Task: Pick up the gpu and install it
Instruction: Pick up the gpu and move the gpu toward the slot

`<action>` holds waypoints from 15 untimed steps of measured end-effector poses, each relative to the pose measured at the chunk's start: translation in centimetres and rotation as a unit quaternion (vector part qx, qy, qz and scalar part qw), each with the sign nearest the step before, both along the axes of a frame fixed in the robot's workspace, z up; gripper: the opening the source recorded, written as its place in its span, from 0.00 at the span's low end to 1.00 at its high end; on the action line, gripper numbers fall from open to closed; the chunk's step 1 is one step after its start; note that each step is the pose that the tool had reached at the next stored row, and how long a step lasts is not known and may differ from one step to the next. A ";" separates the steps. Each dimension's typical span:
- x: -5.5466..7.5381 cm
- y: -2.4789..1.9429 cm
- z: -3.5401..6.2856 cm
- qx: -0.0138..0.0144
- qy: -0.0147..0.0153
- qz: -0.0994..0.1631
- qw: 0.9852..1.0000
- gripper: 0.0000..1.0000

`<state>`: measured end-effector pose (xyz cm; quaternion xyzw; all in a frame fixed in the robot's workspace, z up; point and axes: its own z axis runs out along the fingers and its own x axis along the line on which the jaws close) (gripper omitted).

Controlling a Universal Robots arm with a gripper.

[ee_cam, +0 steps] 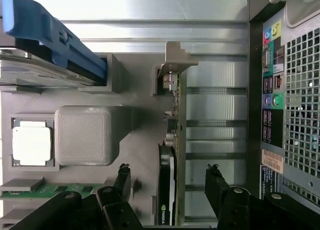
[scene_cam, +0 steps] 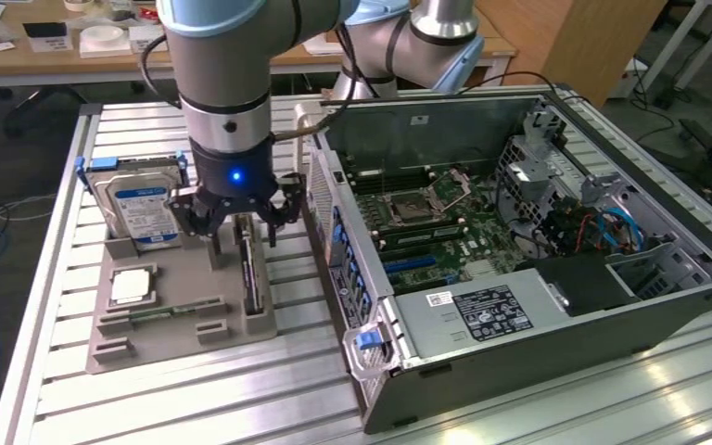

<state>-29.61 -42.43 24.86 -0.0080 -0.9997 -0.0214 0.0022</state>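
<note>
The gpu (scene_cam: pixel 248 271) stands on edge in a slot of the grey holder tray (scene_cam: pixel 164 345), a thin dark card with a grey metal bracket at its far end. My gripper (scene_cam: pixel 235 225) hangs open right above it, pointing straight down. In the wrist view the gpu (ee_cam: pixel 172 125) runs edge-on between my two black fingertips (ee_cam: pixel 122 176), and my gripper (ee_cam: pixel 168 176) straddles the card with a gap on either side, not touching it. The open computer case (scene_cam: pixel 517 306) lies to the exterior view's right of the tray, with its motherboard (scene_cam: pixel 425 209) exposed.
A silver hard drive (scene_cam: pixel 140 209) with a blue bracket stands at the tray's back. A processor chip (scene_cam: pixel 130 286) and a green memory stick (scene_cam: pixel 164 312) lie in the tray near the front. The case's rear panel (ee_cam: pixel 287 90) rises close beside the gpu. Everything sits on a ribbed aluminium table (scene_cam: pixel 208 399).
</note>
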 end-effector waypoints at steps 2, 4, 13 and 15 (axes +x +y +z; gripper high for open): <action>0.0 0.00 -0.36 0.000 0.000 0.000 1.000 0.71; 0.0 0.00 -0.72 0.000 0.000 0.000 1.000 0.71; 0.0 0.00 -2.34 0.000 0.000 -0.010 1.000 0.71; 0.0 0.00 -2.65 0.000 0.000 -0.016 1.000 0.71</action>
